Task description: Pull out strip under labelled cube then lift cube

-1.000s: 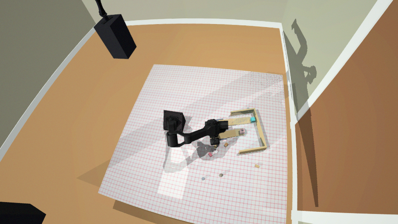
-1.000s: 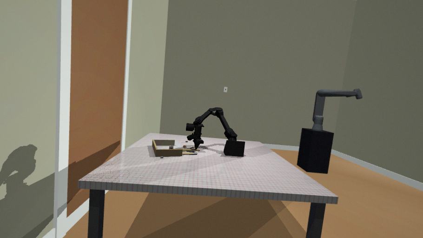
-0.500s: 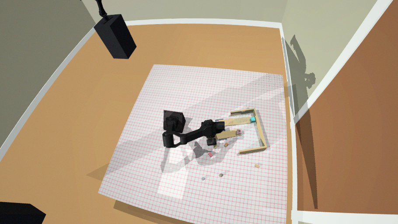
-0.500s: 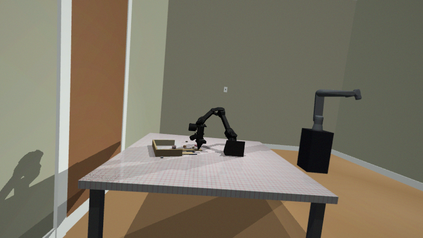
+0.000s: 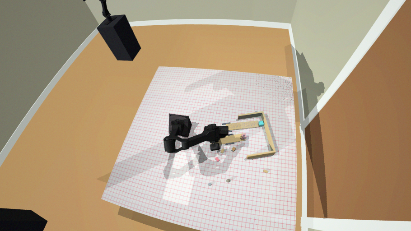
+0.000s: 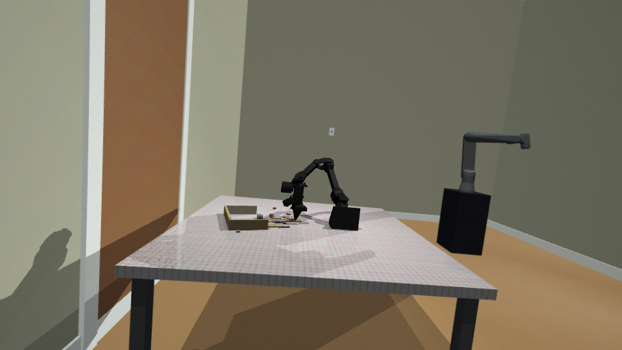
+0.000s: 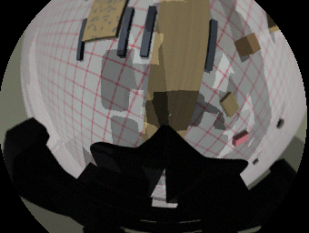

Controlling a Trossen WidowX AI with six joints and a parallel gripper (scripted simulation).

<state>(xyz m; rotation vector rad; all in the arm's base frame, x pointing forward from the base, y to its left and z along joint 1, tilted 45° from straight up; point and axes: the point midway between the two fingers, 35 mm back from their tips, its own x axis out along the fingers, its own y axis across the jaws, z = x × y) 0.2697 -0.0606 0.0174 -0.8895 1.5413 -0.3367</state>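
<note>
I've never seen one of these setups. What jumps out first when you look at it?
A black robot arm stretches across a pink-gridded table, its shut gripper pressed down on the near end of a wooden strip. A pink cube sits at that strip's far end, inside a three-sided wooden frame, with a cyan cube nearby.
</note>
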